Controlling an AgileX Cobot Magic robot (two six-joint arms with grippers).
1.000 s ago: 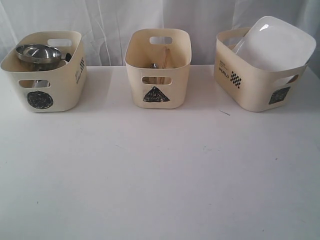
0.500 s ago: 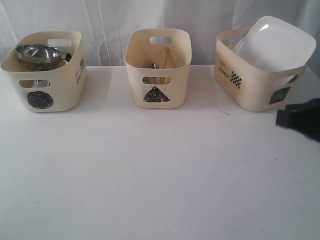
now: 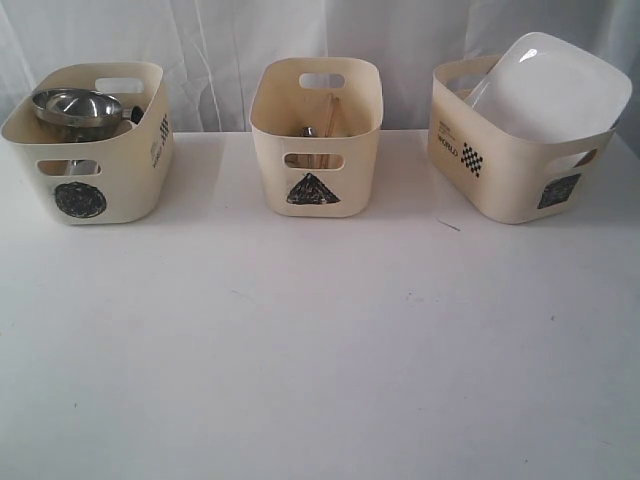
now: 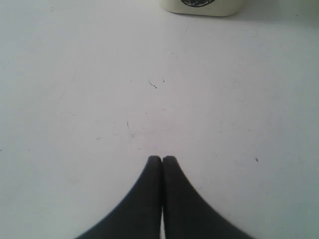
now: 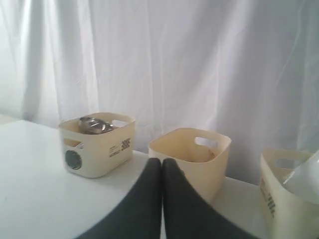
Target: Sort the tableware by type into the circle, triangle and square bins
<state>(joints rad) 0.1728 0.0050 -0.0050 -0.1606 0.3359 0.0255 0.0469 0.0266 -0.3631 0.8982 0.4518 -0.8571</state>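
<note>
Three cream bins stand in a row at the back of the white table. The circle bin point(image 3: 90, 150) on the left holds steel ware, a steel bowl point(image 3: 76, 106) on top. The triangle bin point(image 3: 316, 135) in the middle shows wooden chopsticks point(image 3: 331, 116) and a bit of steel cutlery. The square bin point(image 3: 510, 150) on the right carries a large white plate point(image 3: 550, 88) leaning in it. Neither arm shows in the exterior view. My left gripper point(image 4: 162, 158) is shut and empty over bare table. My right gripper point(image 5: 162, 160) is shut and empty, facing the bins.
A white curtain point(image 3: 320, 40) hangs behind the bins. The white table point(image 3: 320, 340) stretches in front of them with only small marks on it. The base of a bin point(image 4: 202, 6) shows at the far side of the left wrist view.
Half a second ago a dark arm part showed at the right edge of the exterior view by the square bin; it has left the view. The bins and their contents have not moved.
</note>
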